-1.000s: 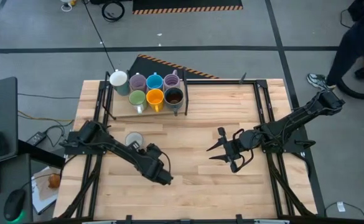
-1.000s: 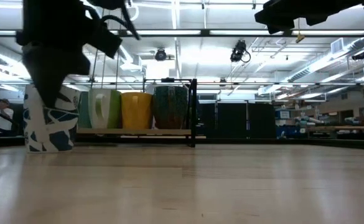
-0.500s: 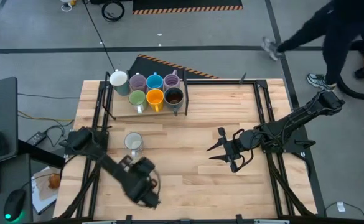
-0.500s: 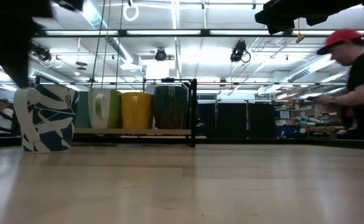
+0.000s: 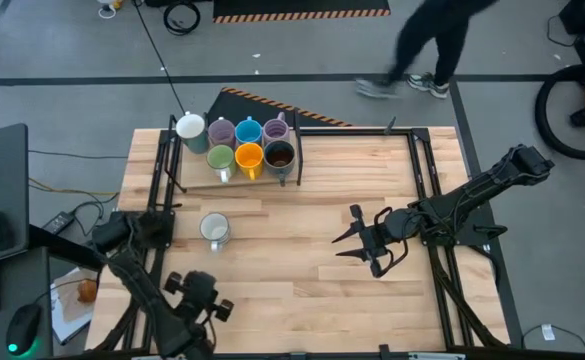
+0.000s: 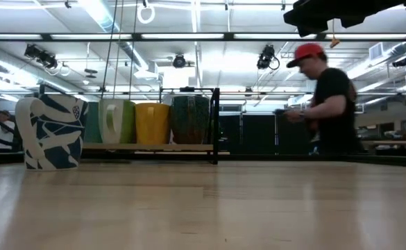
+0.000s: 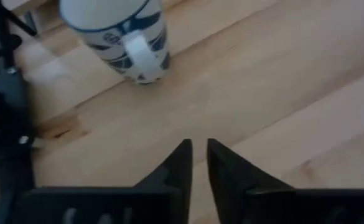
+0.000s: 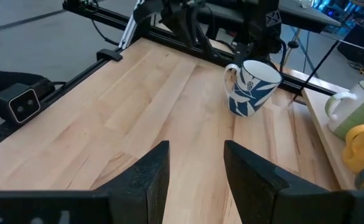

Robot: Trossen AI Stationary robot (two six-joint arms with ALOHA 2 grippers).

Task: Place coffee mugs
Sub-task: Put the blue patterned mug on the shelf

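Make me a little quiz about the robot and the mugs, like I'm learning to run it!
1. True or false: the white mug with blue pattern stands alone on the table, apart from the tray.
2. Which claw is nearly closed and empty? A) left claw B) right claw
3. Fill in: the mug between the green mug and the dark brown mug is ____.

Key: 1 true; 2 A; 3 orange.

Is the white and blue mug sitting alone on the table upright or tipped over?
Upright. The white and blue mug stands on its base on the table, its open mouth facing up in the high view, with neither gripper touching it.
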